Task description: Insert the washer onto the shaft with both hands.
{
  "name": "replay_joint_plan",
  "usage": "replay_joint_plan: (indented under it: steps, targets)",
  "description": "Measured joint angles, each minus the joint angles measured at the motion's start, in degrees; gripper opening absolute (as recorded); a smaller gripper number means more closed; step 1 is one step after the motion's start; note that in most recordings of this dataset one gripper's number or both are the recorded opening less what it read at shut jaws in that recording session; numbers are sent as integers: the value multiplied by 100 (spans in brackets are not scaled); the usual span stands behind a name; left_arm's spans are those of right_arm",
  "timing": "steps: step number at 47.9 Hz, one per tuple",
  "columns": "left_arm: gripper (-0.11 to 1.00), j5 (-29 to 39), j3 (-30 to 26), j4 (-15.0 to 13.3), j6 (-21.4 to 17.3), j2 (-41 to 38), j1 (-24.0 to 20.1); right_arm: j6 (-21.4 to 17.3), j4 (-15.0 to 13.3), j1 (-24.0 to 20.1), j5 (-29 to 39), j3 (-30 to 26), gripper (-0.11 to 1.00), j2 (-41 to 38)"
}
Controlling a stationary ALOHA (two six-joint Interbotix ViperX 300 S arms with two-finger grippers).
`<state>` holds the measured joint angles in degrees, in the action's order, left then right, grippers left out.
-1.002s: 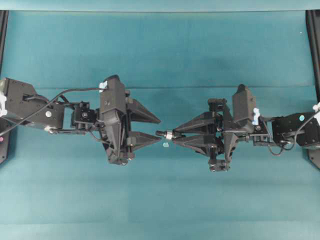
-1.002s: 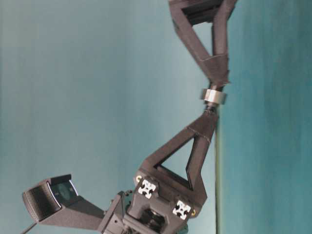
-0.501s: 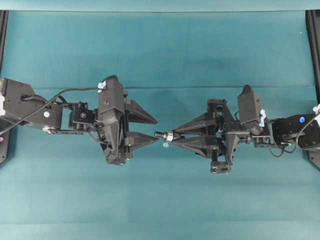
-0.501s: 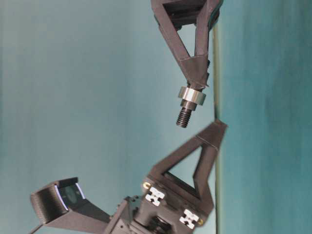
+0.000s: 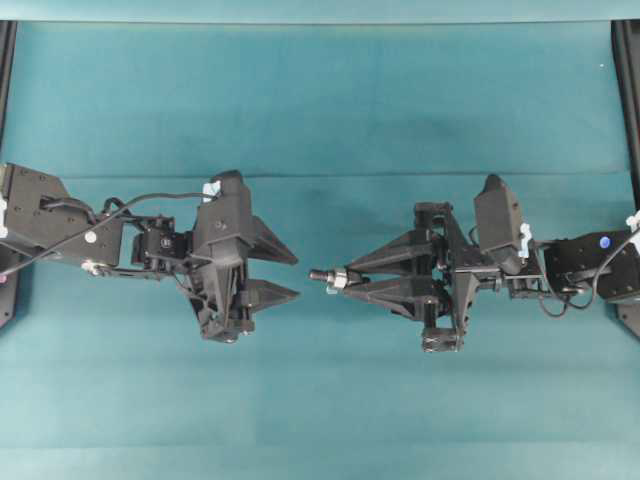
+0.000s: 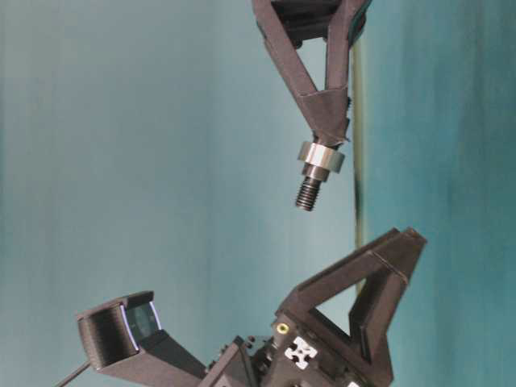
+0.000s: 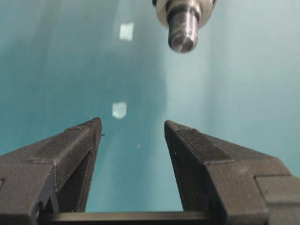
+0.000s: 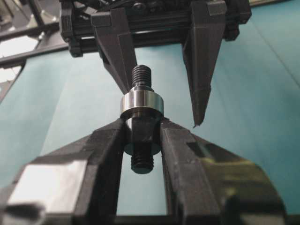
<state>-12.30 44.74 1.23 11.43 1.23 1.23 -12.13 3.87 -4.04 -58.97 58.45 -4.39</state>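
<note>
Left gripper (image 5: 297, 273), jaws apart and empty, has backed away from right gripper (image 5: 348, 278) clamping washer-bearing (image 6: 324, 156) shaft (image 6: 310, 192)

The left tool (image 5: 298, 275) has drawn back, clear of the shaft (image 5: 322, 274) tip.

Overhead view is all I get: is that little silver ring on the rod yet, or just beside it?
Observer: On it. The right wrist view shows the washer circling the shaft, right against the right tool's fingertips.
Operator: Does the rod poke through?
Observer: Yes. The table-level view shows its threaded end sticking out past the washer.
Operator: And the other claw?
Observer: The left wrist view shows the left tool open and empty, with the shaft's end ahead of it, not touching.
</note>
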Motion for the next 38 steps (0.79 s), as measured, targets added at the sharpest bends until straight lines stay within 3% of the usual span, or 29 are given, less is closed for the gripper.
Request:
replay_joint_plan:
  steps: [38]
  targets:
    - [63,220,0,-9,9,0,9,0,9,9,229,0,0,0]
